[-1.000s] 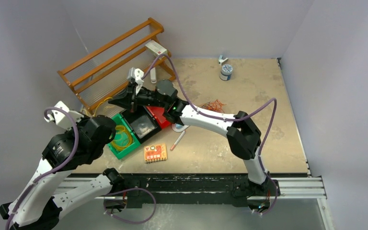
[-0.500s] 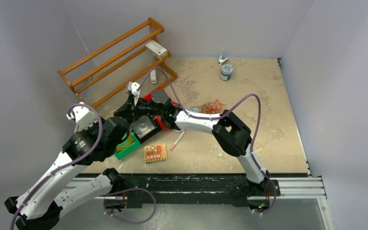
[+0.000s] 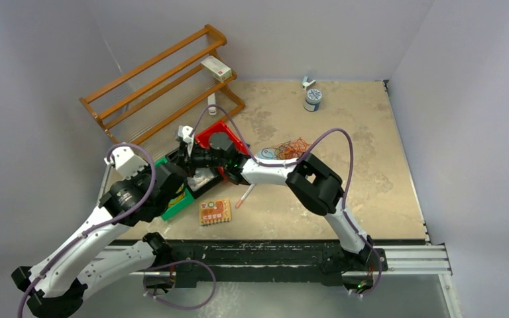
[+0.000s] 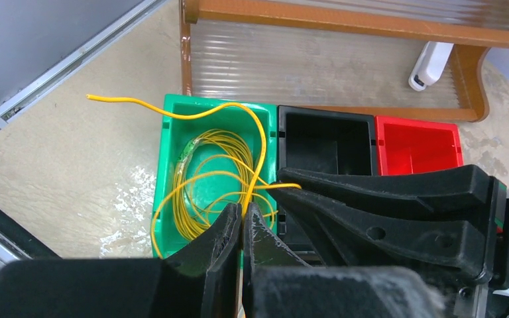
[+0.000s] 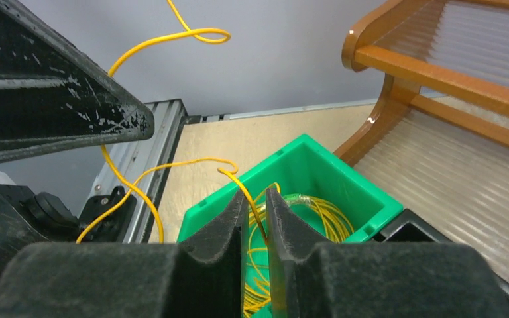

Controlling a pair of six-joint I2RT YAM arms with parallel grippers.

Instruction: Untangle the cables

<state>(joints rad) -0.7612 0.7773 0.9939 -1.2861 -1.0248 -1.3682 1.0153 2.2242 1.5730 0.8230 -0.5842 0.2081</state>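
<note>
now the left arm (image 3: 86,235) and right arm (image 3: 308,182) have both dropped in over the last second, meeting above the green bin (image 4: 172,116) at the left of the desk (image 3: 358,172). i read that as stowing a freed cable. the yellow cable (image 4: 202,175) lies coiled flat in that bin, with one strand rising to the tools and its loose tail pointing left past the rim. the left tool (image 4: 242,222) is clenched on it and the right tool is opening. the red-orange tangle (image 3: 291,147) sits mid-desk.

Tan table (image 3: 371,165) with bins (image 3: 211,134), rack (image 3: 152,65), cables (image 3: 290,147)
</note>
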